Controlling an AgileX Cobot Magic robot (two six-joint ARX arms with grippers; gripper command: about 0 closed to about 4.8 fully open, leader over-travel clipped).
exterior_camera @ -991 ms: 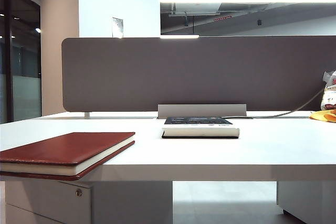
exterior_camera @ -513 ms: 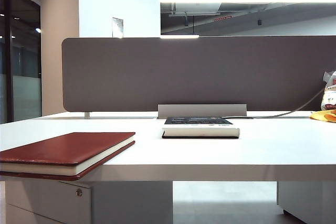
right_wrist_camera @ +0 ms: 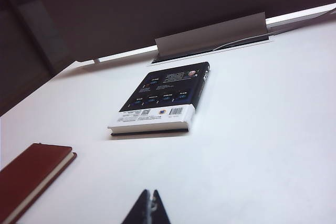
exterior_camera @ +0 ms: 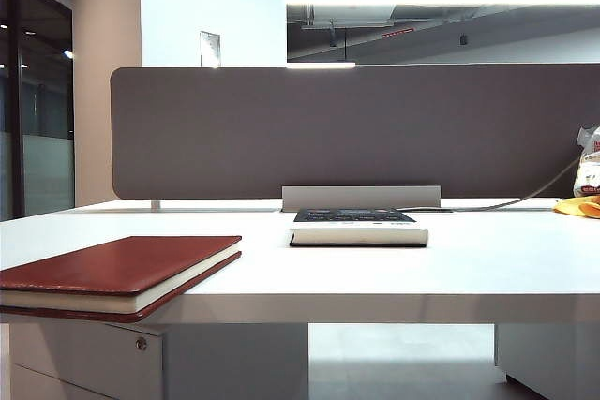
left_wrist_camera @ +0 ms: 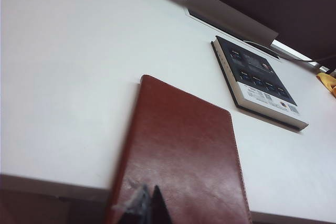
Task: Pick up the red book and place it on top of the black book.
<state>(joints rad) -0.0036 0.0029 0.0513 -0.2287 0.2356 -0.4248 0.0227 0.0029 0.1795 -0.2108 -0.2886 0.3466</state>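
Nearest of all, the left gripper (left_wrist_camera: 147, 205) shows in its wrist view as two dark fingers (left_wrist_camera: 139, 205) pressed together into a narrow wedge, clenched on nothing and hanging over the near end of the red book (left_wrist_camera: 181, 161). The right gripper (right_wrist_camera: 149, 208) looks the same in its own view: its pointed black fingers (right_wrist_camera: 157, 211) meet tip to tip, empty, above bare worktop (right_wrist_camera: 262, 145).

The red book (exterior_camera: 117, 274) lies flat at the near left corner of the smooth white worktop (exterior_camera: 450, 264), with its near end jutting past the front edge. Its cover is dark red and leather-like with a faint sheen, a stitched border and rounded corners. A band of cream page edges shows between the two covers.

Farther back, near the middle of the worktop and well apart from the red book, the black book (exterior_camera: 356, 228) also lies flat. Its matte black cover carries small pale print, blue patches and a barcode, over a thick block of white page edges and a thin black lower cover (right_wrist_camera: 157, 106).

Just behind it stands a low grey metal cable flap (exterior_camera: 361, 198), angled upward, with a cable (exterior_camera: 506, 203) running off to the right. A wide grey partition panel (exterior_camera: 347, 128) with rounded corners closes the back. At the far right edge sits something yellow (exterior_camera: 579, 206), too cropped to identify.
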